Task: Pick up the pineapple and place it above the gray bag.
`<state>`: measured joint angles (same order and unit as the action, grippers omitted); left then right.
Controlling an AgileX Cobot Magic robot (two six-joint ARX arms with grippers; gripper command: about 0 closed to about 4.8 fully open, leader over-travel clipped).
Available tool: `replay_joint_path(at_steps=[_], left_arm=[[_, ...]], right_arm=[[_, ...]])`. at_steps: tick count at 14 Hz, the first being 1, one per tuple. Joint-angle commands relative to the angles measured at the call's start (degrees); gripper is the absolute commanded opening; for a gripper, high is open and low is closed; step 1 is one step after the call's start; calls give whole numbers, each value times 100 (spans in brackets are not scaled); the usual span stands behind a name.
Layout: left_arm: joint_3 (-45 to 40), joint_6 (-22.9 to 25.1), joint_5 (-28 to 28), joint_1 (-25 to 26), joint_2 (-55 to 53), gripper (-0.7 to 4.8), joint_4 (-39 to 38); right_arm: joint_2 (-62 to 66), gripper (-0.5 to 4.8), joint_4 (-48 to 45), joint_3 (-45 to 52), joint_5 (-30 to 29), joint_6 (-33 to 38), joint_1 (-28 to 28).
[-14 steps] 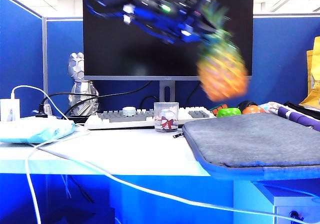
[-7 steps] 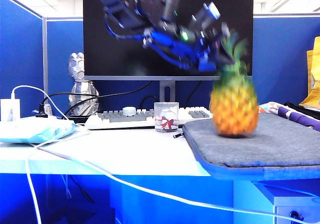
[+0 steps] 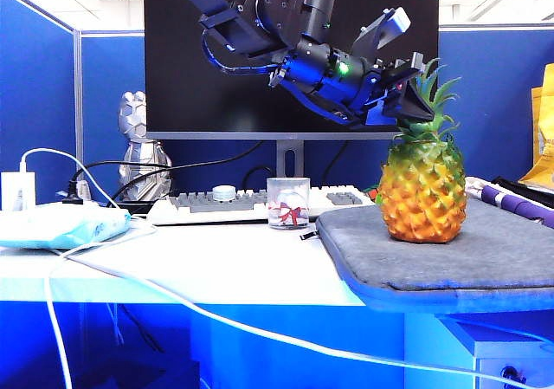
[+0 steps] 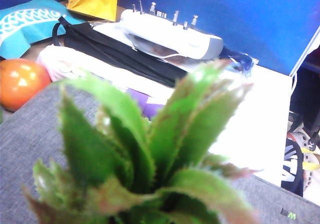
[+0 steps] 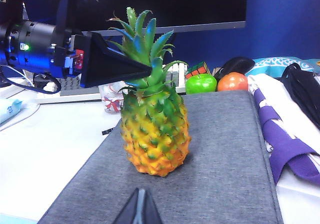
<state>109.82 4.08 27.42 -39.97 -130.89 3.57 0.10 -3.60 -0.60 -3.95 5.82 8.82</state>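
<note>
Pineapple (image 3: 422, 191) upright on gray bag (image 3: 467, 246), long axis vertical. Left gripper (image 3: 415, 103) clamped on crown, 12 o'clock of fruit. Right gripper (image 5: 138, 210) together, near bag's edge, idle.

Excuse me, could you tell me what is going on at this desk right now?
The left claw is closed on the leaf crown of the pineapple, which stands upright on the gray bag. The fruit rests on the bag, but the claw has not let go yet. The right claw is shut and hangs back over the near edge of the bag, holding nothing. A green toy fruit and an orange one lie just beyond the bag.
</note>
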Motion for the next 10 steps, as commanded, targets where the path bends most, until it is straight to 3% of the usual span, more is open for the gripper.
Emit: replay_joint_path(at_steps=[1,4,5,6,10], left_arm=[[20,66,13,-52,-26,-6,-107],[17,66,-55,-52,-26,-5,-133],[17,66,-155,-52,-26,33,-131],[17,59,-221,-52,-26,171,-131],[15,-22,-605,-55,-24,426,-127]], right_arm=[[2,-5,-96,52,-7,24,2],[2,-5,-96,52,-7,24,2],[2,-5,-96,52,-7,24,2],[2,-5,-96,52,-7,24,2],[2,-5,-98,52,-4,22,0]])
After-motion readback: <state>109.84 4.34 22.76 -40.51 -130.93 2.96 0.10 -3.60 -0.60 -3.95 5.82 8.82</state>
